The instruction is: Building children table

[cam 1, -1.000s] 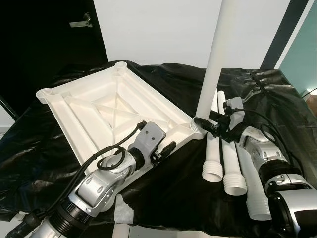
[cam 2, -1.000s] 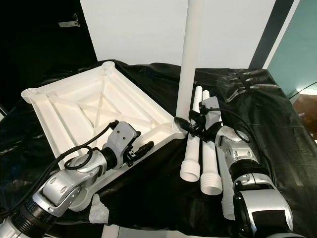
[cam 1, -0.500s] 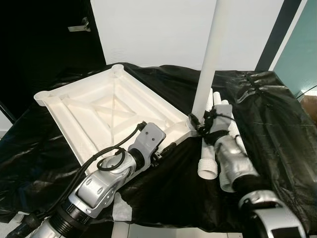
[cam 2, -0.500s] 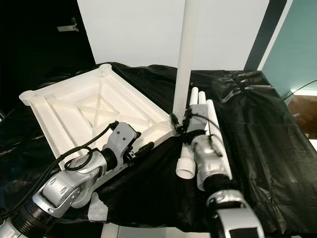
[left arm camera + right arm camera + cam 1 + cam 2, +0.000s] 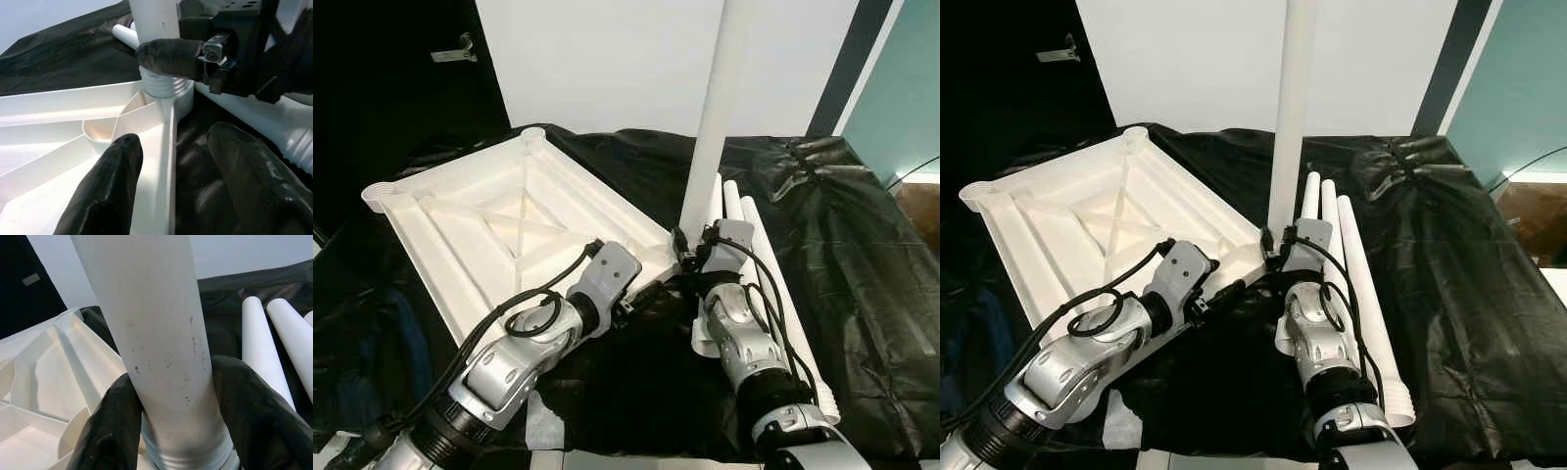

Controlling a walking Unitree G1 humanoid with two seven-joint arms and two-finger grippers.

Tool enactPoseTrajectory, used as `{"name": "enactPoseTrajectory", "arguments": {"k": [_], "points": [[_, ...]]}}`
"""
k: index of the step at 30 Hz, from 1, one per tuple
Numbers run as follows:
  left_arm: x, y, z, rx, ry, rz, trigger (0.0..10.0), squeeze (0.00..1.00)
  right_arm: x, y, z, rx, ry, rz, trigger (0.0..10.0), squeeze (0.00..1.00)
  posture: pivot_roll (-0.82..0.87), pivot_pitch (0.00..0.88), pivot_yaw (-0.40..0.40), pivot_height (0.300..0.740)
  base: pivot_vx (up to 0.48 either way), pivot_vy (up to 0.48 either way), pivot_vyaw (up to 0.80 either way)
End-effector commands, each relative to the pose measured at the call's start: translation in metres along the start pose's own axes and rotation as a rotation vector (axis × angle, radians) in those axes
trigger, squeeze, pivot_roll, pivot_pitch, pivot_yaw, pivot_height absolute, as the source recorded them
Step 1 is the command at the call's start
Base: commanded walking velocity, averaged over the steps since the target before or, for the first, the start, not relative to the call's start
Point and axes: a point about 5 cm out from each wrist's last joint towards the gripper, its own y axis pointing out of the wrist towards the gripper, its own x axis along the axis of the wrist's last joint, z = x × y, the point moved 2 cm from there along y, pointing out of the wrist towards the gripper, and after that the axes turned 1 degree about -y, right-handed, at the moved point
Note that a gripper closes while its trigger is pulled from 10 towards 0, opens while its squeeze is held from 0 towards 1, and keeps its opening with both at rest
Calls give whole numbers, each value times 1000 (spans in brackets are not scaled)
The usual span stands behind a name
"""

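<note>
Here the right gripper (image 5: 171,431) clamps the upright table leg (image 5: 715,117) just above its threaded end, axis vertical over the tabletop's (image 5: 489,220) corner socket (image 5: 164,90); the left gripper (image 5: 171,186), fingers apart, straddles the tabletop's rim nearby.

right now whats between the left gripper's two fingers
In the left wrist view, the rim of the upturned white tabletop runs between the left gripper fingers, which stand apart. Beyond it the right gripper clasps the upright leg at its corner socket.

Two silver jointed arms, looped with black cables, end in rounded matte-black fingers (image 5: 105,191).
</note>
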Motion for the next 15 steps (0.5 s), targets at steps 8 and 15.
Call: {"name": "enactPoseTrajectory", "arguments": {"k": [8, 15], "points": [[-2, -2, -1, -139, 20, 18, 10000, 0, -11, -16, -9, 28, -5, 20, 10000, 1000, -32, 0, 6, 740, 0, 0, 0], [0, -10, 31, -43, 57, 31, 10000, 0, -6, -26, -7, 95, 15, 1, 10000, 1000, -35, 0, 7, 740, 0, 0, 0]]}}
